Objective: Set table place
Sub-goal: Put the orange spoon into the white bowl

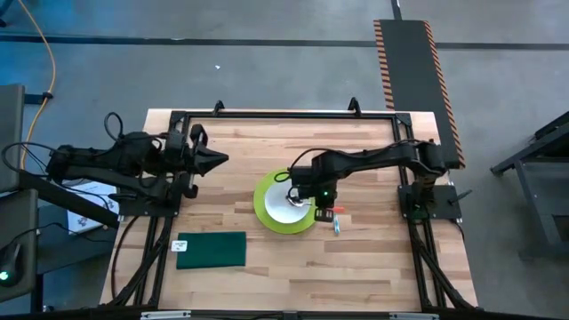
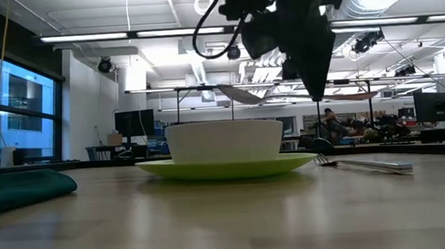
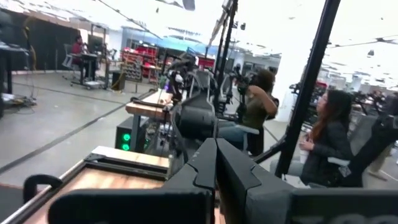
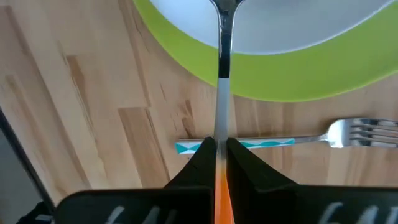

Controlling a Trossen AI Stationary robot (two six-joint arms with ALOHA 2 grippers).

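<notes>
A white bowl (image 1: pixel 286 206) stands on a lime-green plate (image 1: pixel 267 213) at the middle of the wooden table (image 1: pixel 373 267). My right gripper (image 1: pixel 311 201) is above the plate's right rim, shut on a spoon (image 4: pixel 222 62) with an orange handle. The spoon's bowl (image 2: pixel 240 93) hovers over the white bowl (image 2: pixel 224 140). A fork (image 4: pixel 348 134) with a teal-patterned handle lies flat on the table just right of the plate. My left gripper (image 1: pixel 216 160) waits shut and empty over the table's far left. My right gripper pinches the spoon's handle (image 4: pixel 221 121) between its two fingers, where the metal shaft meets the orange part. The fingers (image 2: pixel 316 86) point down from above and lie across the spoon. The spoon is lifted clear, about level, above the plate and bowl.
A folded dark green cloth (image 1: pixel 212 251) lies on the table near the front left, with a small white tag (image 1: pixel 181 245) at its left end. Bare wood lies in front of the plate and to the right of the fork.
</notes>
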